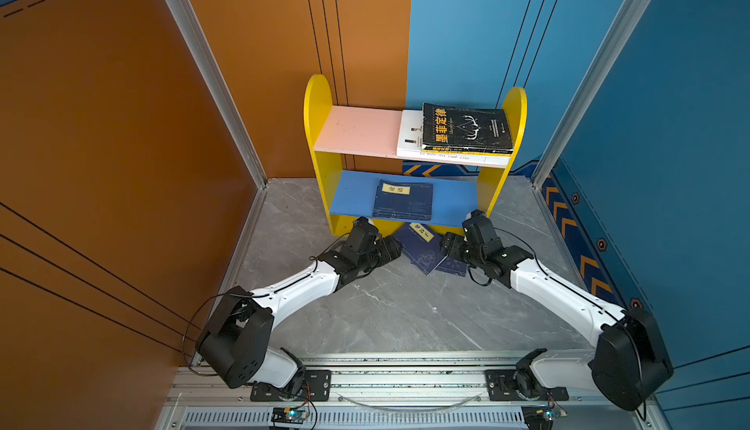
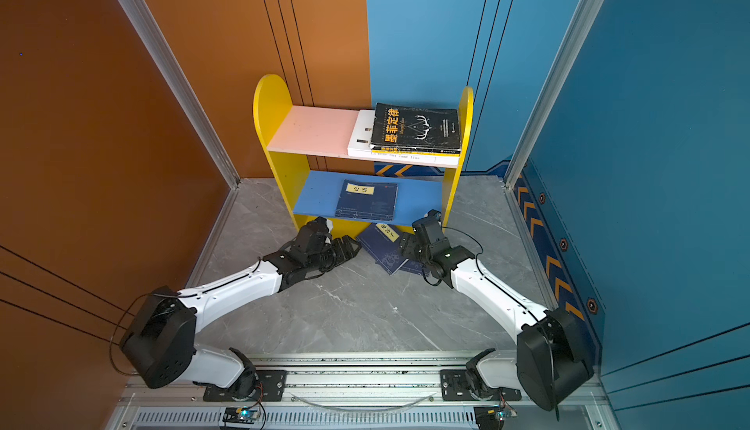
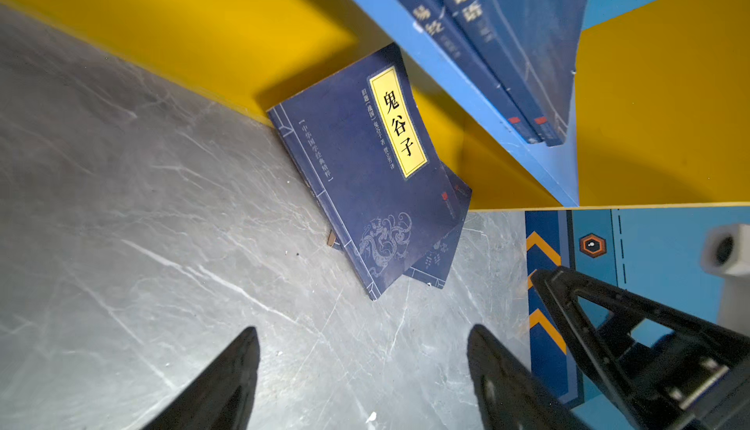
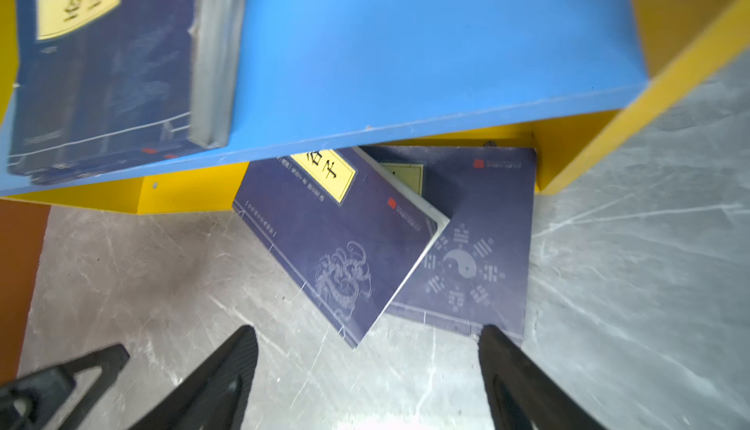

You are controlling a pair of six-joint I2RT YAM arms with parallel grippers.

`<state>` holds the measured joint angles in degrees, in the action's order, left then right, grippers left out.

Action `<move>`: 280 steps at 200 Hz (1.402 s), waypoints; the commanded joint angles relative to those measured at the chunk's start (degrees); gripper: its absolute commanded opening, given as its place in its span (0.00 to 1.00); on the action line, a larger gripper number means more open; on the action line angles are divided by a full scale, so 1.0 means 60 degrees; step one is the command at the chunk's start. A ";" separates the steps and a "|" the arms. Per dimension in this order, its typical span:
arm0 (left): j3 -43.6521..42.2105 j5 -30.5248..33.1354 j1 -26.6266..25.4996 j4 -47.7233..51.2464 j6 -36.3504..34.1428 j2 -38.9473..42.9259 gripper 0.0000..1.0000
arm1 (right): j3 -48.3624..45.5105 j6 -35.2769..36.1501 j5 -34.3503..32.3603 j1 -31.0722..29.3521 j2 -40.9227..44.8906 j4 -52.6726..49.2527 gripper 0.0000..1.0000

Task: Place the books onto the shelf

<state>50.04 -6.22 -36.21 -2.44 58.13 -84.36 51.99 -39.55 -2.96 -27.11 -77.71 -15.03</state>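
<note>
Books: two thin navy paperbacks (image 4: 345, 245) lay overlapped at the foot of the yellow-sided wooden shelf (image 1: 320, 123); other books (image 1: 466, 129) shelved. Left gripper (image 3: 362, 328) and right gripper (image 4: 367, 326) flanked them, claws apart, empty, presumably lined up for pickup.

One shelf (image 1: 515, 111), and two boards on it. Books now. On the pink board (image 1: 357, 129) I count the black book (image 1: 464, 127), the white book (image 1: 409, 136), and a yellow edge (image 1: 498, 155) between them that looks like a third. Blue board (image 1: 454, 200): two, the top navy book (image 1: 406, 205) plus a second spine (image 3: 436, 28) beneath. Down on the table (image 1: 385, 310), two more navy ones, the dragon-cover book (image 3: 357, 188) and the yin-yang book (image 4: 483, 221). Seven books as far as I can tell, four of them navy. Two arms, the left arm (image 1: 300, 286) and the right arm (image 1: 560, 298). Two black fingers (image 3: 229, 379) on the left gripper (image 3: 361, 332), two on the right gripper (image 4: 367, 332).
</note>
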 commanded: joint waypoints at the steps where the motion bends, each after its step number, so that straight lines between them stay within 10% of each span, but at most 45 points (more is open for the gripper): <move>1: -0.0140 0.0179 -0.0236 -0.1190 0.1042 -0.0447 0.81 | -0.0034 0.0518 0.0613 0.0293 -0.0728 0.1160 0.86; 110: -0.0789 0.0899 -0.0477 -0.2364 0.2728 -0.1482 0.81 | 0.0872 0.2285 0.0931 0.0505 -0.3481 0.1835 0.81; 280: -0.0439 0.0553 0.0089 -0.2449 0.2026 -0.2760 0.77 | 0.0237 0.0377 0.0134 -0.1468 -0.2576 0.0626 0.72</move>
<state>45.82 -0.49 -36.03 -16.99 72.64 -98.78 50.48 -34.65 2.48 -35.86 -94.35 -4.91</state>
